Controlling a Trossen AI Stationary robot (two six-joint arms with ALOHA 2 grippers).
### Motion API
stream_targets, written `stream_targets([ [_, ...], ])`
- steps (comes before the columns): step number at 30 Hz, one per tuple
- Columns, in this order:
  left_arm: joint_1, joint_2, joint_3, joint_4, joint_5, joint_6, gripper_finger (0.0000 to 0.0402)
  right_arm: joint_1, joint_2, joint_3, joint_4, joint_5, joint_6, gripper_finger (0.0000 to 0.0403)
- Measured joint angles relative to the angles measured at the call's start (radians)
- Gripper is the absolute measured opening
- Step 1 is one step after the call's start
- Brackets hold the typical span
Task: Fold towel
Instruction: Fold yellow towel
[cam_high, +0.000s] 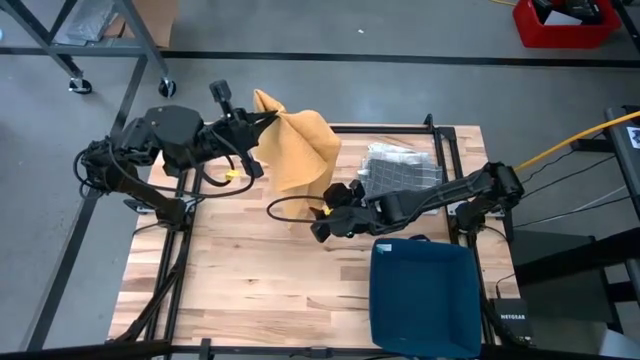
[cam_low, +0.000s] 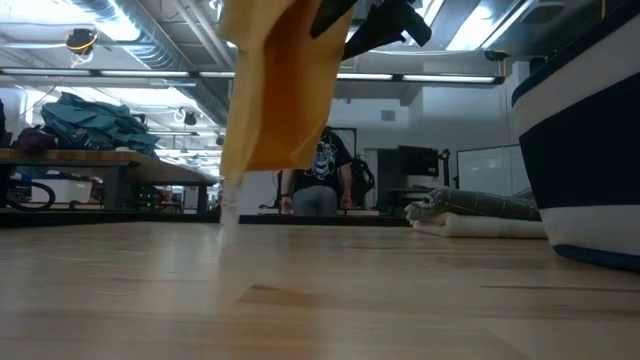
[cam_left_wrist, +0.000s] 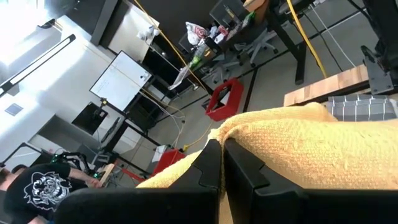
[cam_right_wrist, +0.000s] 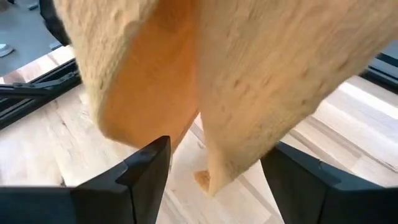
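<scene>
High view is showing the left hand (cam_high: 262, 122) pinching a top corner of the yellow towel (cam_high: 298, 150), fingers closed on the cloth, so that the towel is hanging down from that hand with its long axis running vertical and its lower end trailing toward the desk (cam_high: 230, 280). Beyond the towel from the left hand, the right hand (cam_high: 322, 222) is sitting low, just past the hanging bottom edge, with its jaws standing wide and gripping nothing; in the right wrist view the loose lower corner is dangling between its two fingers (cam_right_wrist: 146, 168), apparently not yet touched. By my reading, the coming move is turning on that free corner: the right hand is the nearer one to it and is looking straight at it. Just behind the right hand, a folded grey cloth (cam_high: 400, 168) is lying on the desk, and a blue bin (cam_high: 425, 295) is standing at its near side, so open wood for spreading the towel is lying mostly below the left hand.
</scene>
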Motion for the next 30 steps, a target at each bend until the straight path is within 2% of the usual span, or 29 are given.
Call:
stream_targets([
  [5,0.000,0.000,0.000,0.017,0.000,0.003,0.0000,-0.001,0.037,0.000,0.036,-0.015,0.004,0.0250],
  [13,0.000,0.000,0.000,0.078,0.000,0.033,0.0000,-0.001,0.094,0.000,0.074,-0.141,0.006,0.0250],
  [23,0.000,0.000,0.000,0.081,0.000,0.036,0.0000,-0.001,0.169,0.000,0.177,-0.393,-0.007,0.0250],
  [27,0.000,0.000,0.000,0.079,0.000,0.036,0.0000,0.000,0.186,0.000,0.168,-0.397,-0.008,0.0250],
  [30,0.000,0.000,0.000,0.080,0.000,0.036,0.0000,0.000,0.197,0.000,0.186,-0.328,0.013,0.0250],
])
